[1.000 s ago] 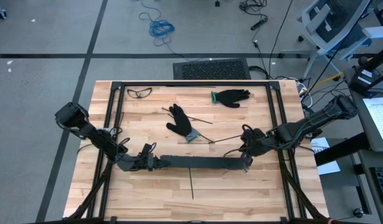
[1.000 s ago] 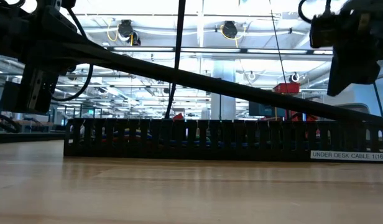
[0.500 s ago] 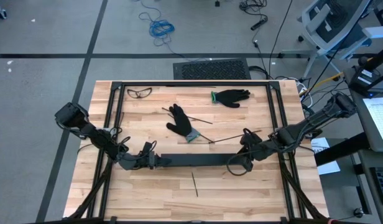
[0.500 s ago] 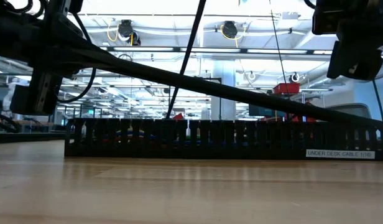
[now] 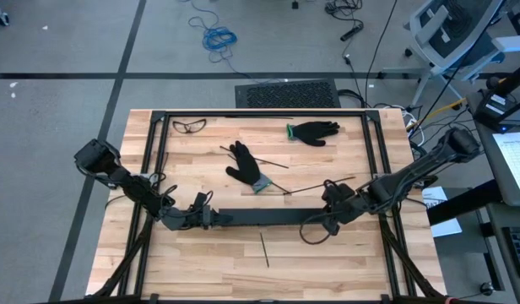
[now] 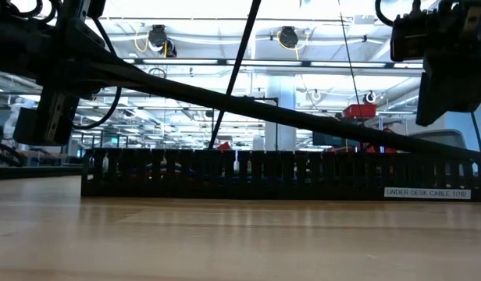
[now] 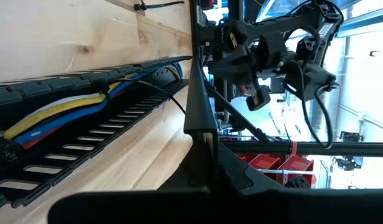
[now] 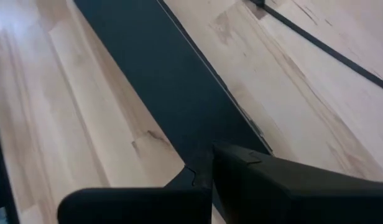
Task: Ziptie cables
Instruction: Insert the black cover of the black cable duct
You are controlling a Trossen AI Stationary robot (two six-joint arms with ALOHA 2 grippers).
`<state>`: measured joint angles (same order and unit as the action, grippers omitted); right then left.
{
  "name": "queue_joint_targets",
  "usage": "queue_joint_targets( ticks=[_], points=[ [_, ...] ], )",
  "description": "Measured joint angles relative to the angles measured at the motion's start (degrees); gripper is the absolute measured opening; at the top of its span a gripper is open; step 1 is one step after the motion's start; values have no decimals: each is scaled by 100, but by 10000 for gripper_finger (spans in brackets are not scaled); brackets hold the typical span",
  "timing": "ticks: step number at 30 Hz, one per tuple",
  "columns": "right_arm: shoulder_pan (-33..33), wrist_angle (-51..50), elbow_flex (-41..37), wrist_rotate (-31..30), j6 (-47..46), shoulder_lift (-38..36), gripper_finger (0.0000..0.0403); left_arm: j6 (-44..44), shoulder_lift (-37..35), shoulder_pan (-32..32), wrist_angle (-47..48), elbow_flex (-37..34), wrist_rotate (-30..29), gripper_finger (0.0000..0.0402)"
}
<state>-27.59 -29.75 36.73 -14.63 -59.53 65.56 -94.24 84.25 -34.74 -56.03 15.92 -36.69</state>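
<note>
The black slotted tray (image 5: 260, 218) lies lengthwise across the wooden surface (image 5: 201, 262), nearer the front edge than the back. The cables (image 7: 61, 112) lie inside the tray; the left wrist view shows yellow and blue wires running along its channel, with a thinner dark wire beside them (from above they are hidden by a flat black cover strip (image 5: 268, 217) over the tray).

The left gripper (image 5: 211, 218) is at the tray's left end, its jaws shut on that end of the cover strip, which the left wrist view shows rising from between the two dark fingers (image 7: 201, 118). The right gripper (image 5: 327, 221) is low over the tray's right end, its jaws shut on nothing, just above the other end of the strip; the right wrist view shows the flat black strip (image 8: 173, 81) running away from the gripper above the wood. In the low view the strip slants across the frame above the tray (image 6: 279, 173), which carries a white label (image 6: 426, 193) at one end.

Farther back on the surface lie two black gloves (image 5: 246, 166) (image 5: 313, 131), a pair of safety glasses (image 5: 189, 126) near the back left corner, and a few thin black sticks (image 5: 263, 247), one of them loose near the front edge.
</note>
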Motion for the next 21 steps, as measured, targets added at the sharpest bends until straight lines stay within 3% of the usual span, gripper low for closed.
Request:
queue_joint_targets(
  ticks=[21],
  points=[
    [0, -48, 0, 113, -2, 155, 0, -13, 0, 0, 2, -2, 2, 1]
  ],
)
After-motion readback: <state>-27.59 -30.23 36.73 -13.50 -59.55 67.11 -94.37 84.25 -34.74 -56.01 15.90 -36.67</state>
